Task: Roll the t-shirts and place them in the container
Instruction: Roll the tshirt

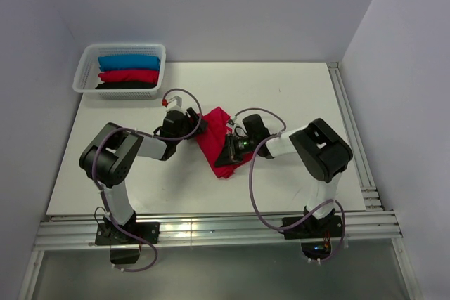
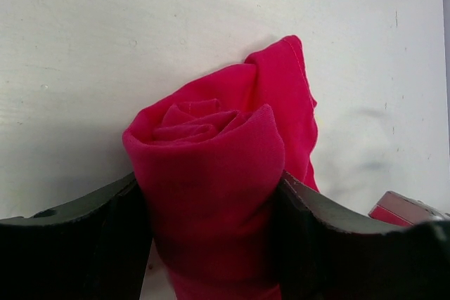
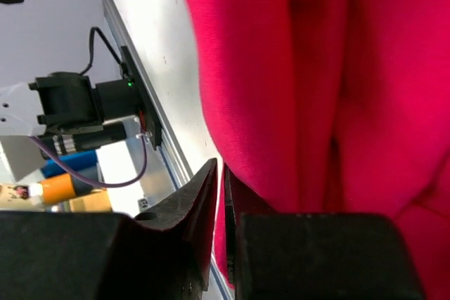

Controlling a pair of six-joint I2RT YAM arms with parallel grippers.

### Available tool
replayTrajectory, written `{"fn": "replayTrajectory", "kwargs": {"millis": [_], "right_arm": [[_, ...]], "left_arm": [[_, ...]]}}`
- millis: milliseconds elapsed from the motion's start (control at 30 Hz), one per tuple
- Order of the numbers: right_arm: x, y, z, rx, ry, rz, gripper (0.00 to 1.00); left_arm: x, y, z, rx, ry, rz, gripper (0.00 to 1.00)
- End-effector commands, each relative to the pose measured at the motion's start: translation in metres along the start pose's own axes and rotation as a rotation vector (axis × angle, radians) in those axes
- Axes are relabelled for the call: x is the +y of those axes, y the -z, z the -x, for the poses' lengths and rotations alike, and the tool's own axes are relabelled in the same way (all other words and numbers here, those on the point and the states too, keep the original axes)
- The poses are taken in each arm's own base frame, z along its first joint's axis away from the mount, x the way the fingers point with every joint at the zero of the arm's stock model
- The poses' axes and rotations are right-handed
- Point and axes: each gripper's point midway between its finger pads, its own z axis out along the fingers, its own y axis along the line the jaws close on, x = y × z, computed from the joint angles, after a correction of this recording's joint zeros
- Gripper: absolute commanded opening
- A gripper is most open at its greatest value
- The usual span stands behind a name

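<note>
1. Nearest of all, a metal rail [image 1: 211, 230] runs along the front edge of the white worktop [image 1: 281, 89]. Two black-and-white robot arms are bolted to it side by side, the left arm [image 1: 112, 159] and the right arm [image 1: 320, 149].
2. Both arms bend inward and meet at a crimson t-shirt [image 1: 214, 144]. It lies near the middle of the worktop, partly rolled into a bundle.
3. The left claw [image 2: 209, 184] grips one end of the roll, with a dark finger pressed against each side of the cloth. From its wrist camera, the end of the roll shows a tight spiral of layers. A loose hemmed flap sticks out behind the roll and rests on the worktop.
4. The right claw [image 3: 219, 177] is at the opposite side of the shirt. Its two fingers are almost together, with only a thin slit between them. Crimson cloth lies right against them and fills most of its wrist view. I cannot tell whether a fold is pinched in the slit.
5. Well apart from the arms, in the far left corner of the worktop, stands a white mesh basket [image 1: 125, 46]. It holds three rolled shirts lying side by side. The black roll [image 1: 126, 85] is nearest, a red roll [image 1: 129, 75] is in the middle, and a blue roll [image 1: 129, 62] is farthest back.
</note>
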Motion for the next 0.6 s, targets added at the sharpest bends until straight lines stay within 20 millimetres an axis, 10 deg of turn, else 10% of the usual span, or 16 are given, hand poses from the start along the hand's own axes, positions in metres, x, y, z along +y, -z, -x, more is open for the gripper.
{"fn": "replayTrajectory", "kwargs": {"millis": [0, 567], "right_arm": [[-0.021, 0.001, -0.001, -0.014, -0.055, -0.020, 0.14], [-0.054, 0.036, 0.014, -0.084, 0.019, -0.314, 0.16]], "left_arm": [[0.017, 0.005, -0.018, 0.076, -0.040, 0.075, 0.65], [0.005, 0.011, -0.025, 0.119, -0.050, 0.011, 0.66]]}}
